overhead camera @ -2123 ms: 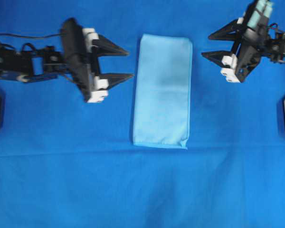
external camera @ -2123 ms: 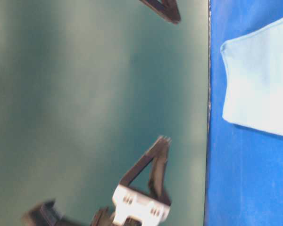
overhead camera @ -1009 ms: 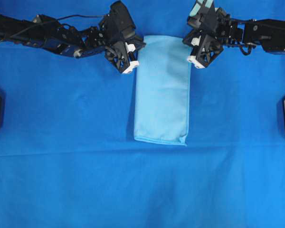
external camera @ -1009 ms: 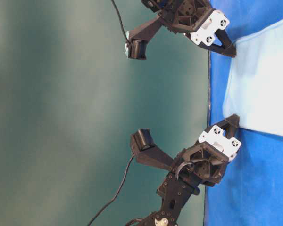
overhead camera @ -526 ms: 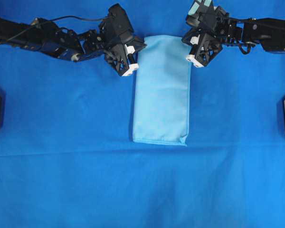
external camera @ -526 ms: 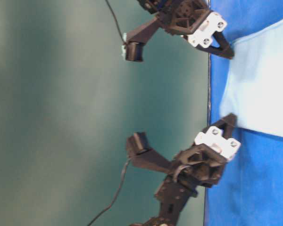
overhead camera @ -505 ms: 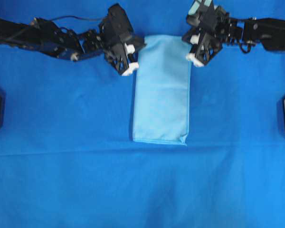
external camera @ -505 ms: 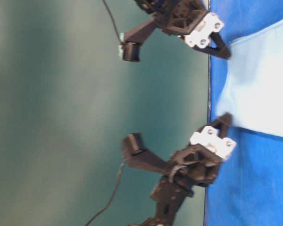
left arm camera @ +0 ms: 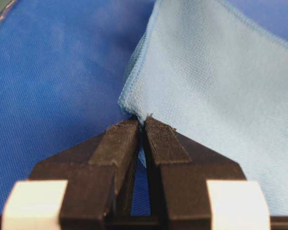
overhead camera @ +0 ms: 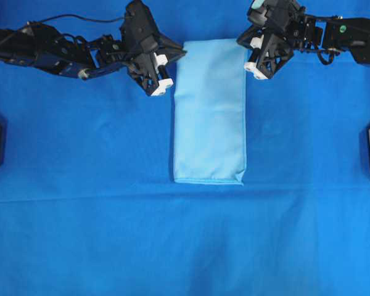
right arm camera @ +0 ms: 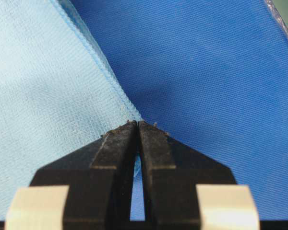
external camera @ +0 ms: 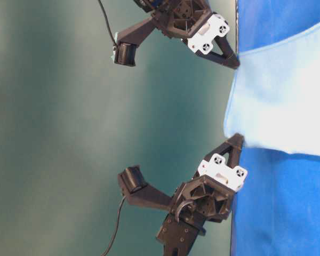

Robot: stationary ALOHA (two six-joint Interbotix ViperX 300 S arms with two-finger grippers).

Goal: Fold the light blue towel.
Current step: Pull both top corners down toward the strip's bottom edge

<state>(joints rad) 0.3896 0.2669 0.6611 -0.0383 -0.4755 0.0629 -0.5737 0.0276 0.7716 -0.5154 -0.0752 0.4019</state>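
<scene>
A dark blue sheet (overhead camera: 80, 234) covers the table. On it, centred toward the far edge, the towel (overhead camera: 209, 111) lies folded into a long strip. It is judged light, limp and thin, best taken at the hemmed corners. The left gripper (left arm camera: 143, 125) is clamped on one far corner, the right gripper (right arm camera: 137, 127) on the other, both lifted clear of the sheet.

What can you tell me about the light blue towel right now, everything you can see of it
The light blue towel is pale, finely woven cloth with a thin stitched hem, folded into a long narrow rectangle on the deep blue sheet. Its two far corners are lifted, one pinched in the shut left gripper, the other in the shut right gripper.
</scene>
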